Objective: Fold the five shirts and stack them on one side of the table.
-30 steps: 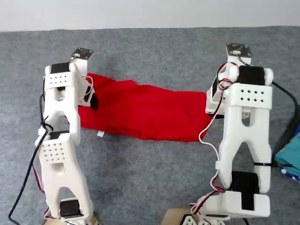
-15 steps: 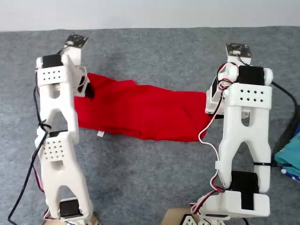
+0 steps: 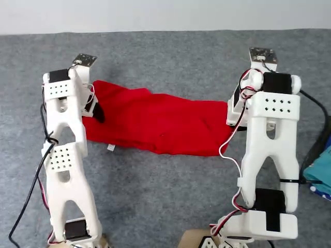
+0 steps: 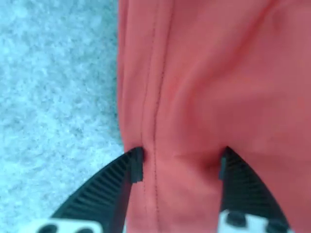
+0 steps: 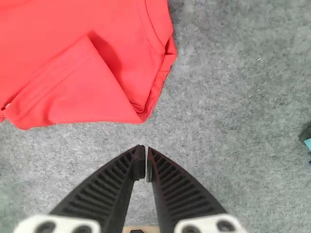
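Note:
A red shirt (image 3: 158, 123), folded into a long strip, lies across the grey table between the two arms. My left gripper (image 4: 180, 165) is open and low over the shirt's left end, with the cloth and its seam between the two fingers; in the high view this gripper (image 3: 96, 110) is at the strip's left end. My right gripper (image 5: 146, 158) is shut and empty over bare grey cloth, just off the shirt's right corner (image 5: 141, 114). The right arm (image 3: 271, 111) stands over the strip's right end.
A teal-blue bundle (image 3: 320, 175) lies at the table's right edge, and a bit of it (image 5: 307, 141) also shows in the right wrist view. A small white tag (image 3: 110, 148) sits by the shirt's near edge. Grey cloth (image 3: 165, 196) covers the table between the arm bases.
The left arm shifted slightly and came a little lower over the shirt's left end. The right arm and the shirt have stayed put.

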Controlling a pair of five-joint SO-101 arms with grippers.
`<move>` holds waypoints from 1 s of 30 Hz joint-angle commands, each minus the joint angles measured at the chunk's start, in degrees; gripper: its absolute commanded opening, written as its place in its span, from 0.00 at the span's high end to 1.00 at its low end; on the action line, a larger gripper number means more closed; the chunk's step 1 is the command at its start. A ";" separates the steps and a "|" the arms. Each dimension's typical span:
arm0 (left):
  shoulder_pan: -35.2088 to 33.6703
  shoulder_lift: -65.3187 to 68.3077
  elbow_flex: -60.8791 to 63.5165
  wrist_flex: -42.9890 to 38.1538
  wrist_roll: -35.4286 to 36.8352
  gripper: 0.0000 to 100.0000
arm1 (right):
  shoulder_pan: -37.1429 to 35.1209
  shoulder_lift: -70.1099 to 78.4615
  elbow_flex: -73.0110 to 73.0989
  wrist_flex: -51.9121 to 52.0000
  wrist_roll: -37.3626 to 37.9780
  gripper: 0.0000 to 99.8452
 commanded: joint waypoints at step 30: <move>5.89 0.44 0.57 4.84 -4.75 1.00 | 0.13 -0.75 -2.90 1.80 0.53 0.99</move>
